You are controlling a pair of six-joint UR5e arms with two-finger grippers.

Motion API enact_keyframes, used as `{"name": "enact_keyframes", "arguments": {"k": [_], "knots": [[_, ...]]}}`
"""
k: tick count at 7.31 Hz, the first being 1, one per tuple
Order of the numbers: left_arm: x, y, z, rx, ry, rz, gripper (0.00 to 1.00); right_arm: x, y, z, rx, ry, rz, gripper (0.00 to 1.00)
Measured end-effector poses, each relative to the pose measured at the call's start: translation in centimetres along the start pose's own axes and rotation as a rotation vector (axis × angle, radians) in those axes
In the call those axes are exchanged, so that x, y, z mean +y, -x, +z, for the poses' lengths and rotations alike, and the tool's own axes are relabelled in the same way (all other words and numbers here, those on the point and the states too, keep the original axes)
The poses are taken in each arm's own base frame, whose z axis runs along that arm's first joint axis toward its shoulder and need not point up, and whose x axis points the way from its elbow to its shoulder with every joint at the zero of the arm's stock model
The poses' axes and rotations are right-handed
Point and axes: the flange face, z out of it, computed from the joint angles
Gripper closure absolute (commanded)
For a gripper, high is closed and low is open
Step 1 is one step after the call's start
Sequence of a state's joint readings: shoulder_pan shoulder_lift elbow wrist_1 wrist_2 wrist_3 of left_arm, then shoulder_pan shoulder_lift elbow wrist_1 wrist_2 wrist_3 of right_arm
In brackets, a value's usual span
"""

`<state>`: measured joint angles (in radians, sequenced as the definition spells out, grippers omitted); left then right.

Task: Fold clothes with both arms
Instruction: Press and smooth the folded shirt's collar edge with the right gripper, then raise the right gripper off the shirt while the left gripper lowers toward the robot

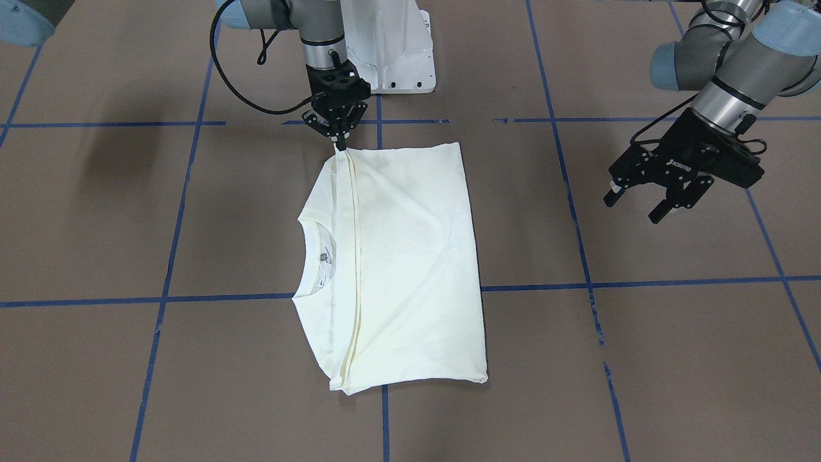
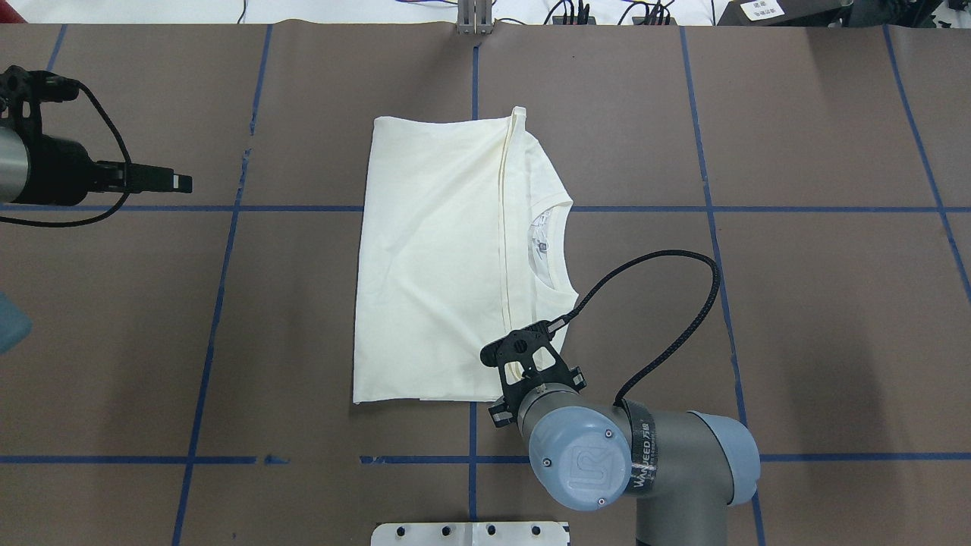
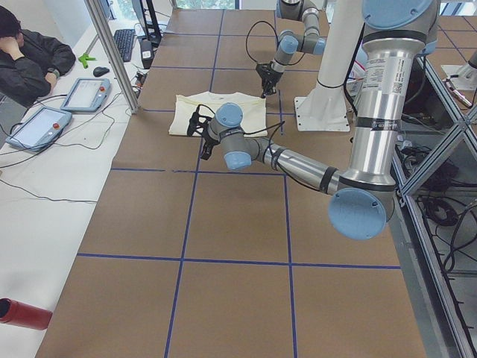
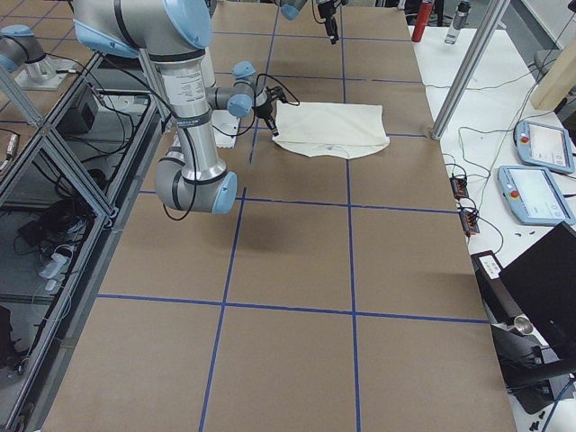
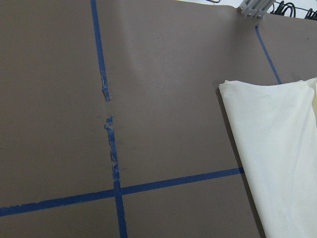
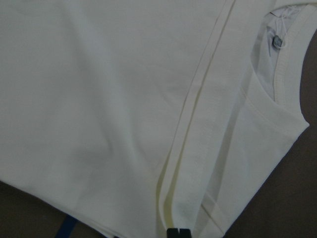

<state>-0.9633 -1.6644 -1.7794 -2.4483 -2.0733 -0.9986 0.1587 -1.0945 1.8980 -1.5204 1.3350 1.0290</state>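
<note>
1. The left claw is hanging with jaws spread, gripping nothing, well clear of the cloth, with bare worktop all around it.
2. Between the two claws the T-shirt is lying flat as a tidy rectangle, plain side up, no sleeve showing. Its folded side edge is facing the left claw.
3. The right claw is pressed together, pinching the shirt's corner where the hem band is ending, the collar lying just past that band.
4. I'm judging the folding mostly done: probably one last fold or a release is remaining.
5. Room is looking generous: open worktop beyond every edge, only the white pedestal sitting close behind the right claw.
</note>
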Motion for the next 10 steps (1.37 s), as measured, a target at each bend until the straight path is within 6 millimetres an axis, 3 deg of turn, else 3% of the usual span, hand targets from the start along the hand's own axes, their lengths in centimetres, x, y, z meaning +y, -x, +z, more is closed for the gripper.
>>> {"name": "enact_keyframes", "arguments": {"k": [3,5,6,7,9,10], "knots": [[0.0,0.0,0.0,0.001,0.0,0.0,0.0,-0.4,-1.3,-0.7,0.001,-0.013,0.027,1.0],[0.0,0.0,0.0,0.0,-0.001,0.001,0.0,1.6,-5.2,-1.2,0.026,-0.001,0.104,1.0],[0.0,0.0,0.0,0.0,-0.002,0.002,0.0,2.7,-6.4,-1.1,0.038,0.008,0.175,0.71],[0.0,0.0,0.0,-0.001,-0.002,0.002,0.0,3.6,-6.6,-1.0,0.043,0.017,0.235,0.01],[0.0,0.0,0.0,-0.002,-0.002,0.003,0.0,4.2,-5.9,-1.2,0.029,0.024,0.294,0.0],[0.0,0.0,0.0,-0.001,-0.001,0.003,0.0,3.5,-5.8,-2.0,0.002,0.014,0.314,0.0]]}}
